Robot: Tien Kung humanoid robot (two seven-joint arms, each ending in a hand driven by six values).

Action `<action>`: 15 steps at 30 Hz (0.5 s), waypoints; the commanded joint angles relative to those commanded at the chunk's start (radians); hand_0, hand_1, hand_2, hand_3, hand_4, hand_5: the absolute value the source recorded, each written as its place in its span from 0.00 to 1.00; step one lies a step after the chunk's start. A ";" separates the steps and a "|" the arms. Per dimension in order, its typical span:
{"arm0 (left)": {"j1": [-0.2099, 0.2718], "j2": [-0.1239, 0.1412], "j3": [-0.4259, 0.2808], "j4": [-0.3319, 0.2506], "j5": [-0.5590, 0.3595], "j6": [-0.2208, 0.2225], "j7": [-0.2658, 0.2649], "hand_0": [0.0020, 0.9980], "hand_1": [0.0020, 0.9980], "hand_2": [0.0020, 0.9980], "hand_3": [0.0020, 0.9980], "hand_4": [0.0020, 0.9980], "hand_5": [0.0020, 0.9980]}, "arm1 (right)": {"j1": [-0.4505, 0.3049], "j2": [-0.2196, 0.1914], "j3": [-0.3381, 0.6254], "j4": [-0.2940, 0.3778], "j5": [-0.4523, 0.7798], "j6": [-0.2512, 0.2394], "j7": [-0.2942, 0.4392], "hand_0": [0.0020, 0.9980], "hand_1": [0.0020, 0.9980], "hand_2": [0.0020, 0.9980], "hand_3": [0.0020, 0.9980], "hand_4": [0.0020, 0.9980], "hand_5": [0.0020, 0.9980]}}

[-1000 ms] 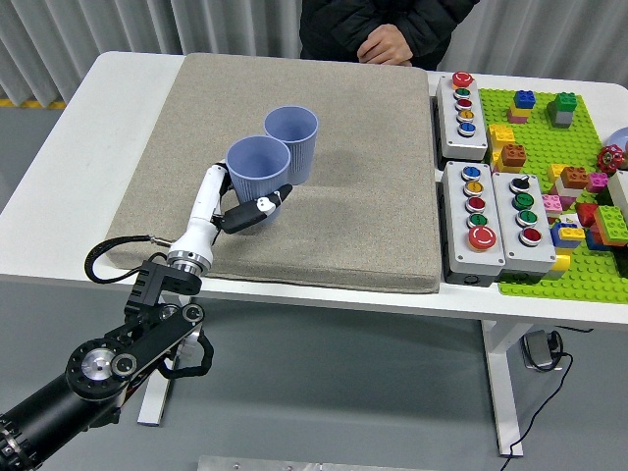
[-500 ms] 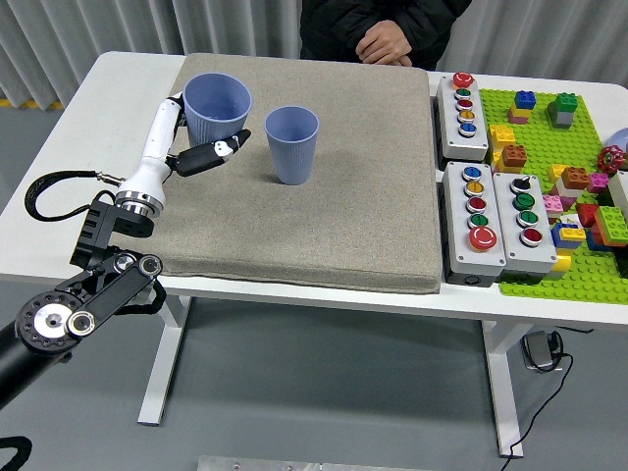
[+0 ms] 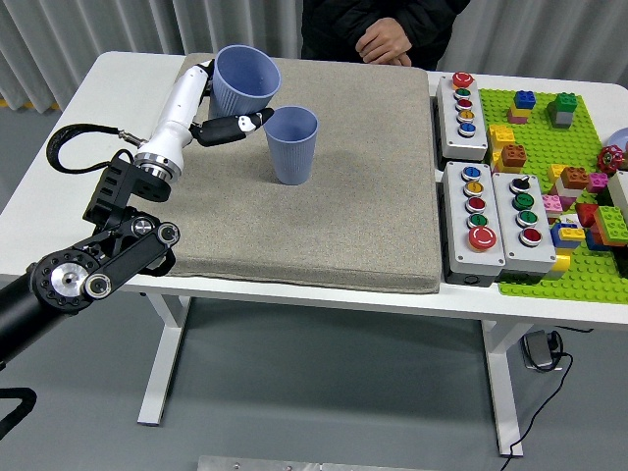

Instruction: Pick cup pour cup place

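My left hand (image 3: 224,110) is shut on a blue cup (image 3: 243,78), holding it raised and tilted toward the right, its rim close above the left side of a second blue cup (image 3: 291,144). That second cup stands upright on the grey mat (image 3: 334,226), near its middle. The left arm comes in from the lower left, its white forearm reaching up to the held cup. Whether anything is inside either cup cannot be seen. My right arm is out of view.
A person's clasped hands (image 3: 386,45) rest at the table's far edge. Right of the mat stand three grey button boxes (image 3: 478,177). Beyond them lies a green baseplate (image 3: 569,167) with several coloured bricks. The white table (image 3: 88,147) shows bare at the left.
My left hand has lifted the blue cup from beside the other cup, swung it up and left, then moved it right and tilted it toward the standing cup.
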 joint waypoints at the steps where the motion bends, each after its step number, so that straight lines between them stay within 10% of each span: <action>1: -0.011 0.000 0.015 0.010 -0.001 0.003 0.000 0.56 0.48 0.51 0.50 0.81 0.20 | 0.000 0.000 -0.001 0.000 0.003 0.000 0.000 0.70 0.63 0.59 0.59 0.00 0.28; 15: -0.165 -0.001 0.183 0.171 0.056 -0.017 0.031 0.56 0.49 0.51 0.50 0.79 0.18 | 0.007 -0.004 -0.006 0.000 0.010 -0.001 0.000 0.70 0.63 0.59 0.59 0.00 0.27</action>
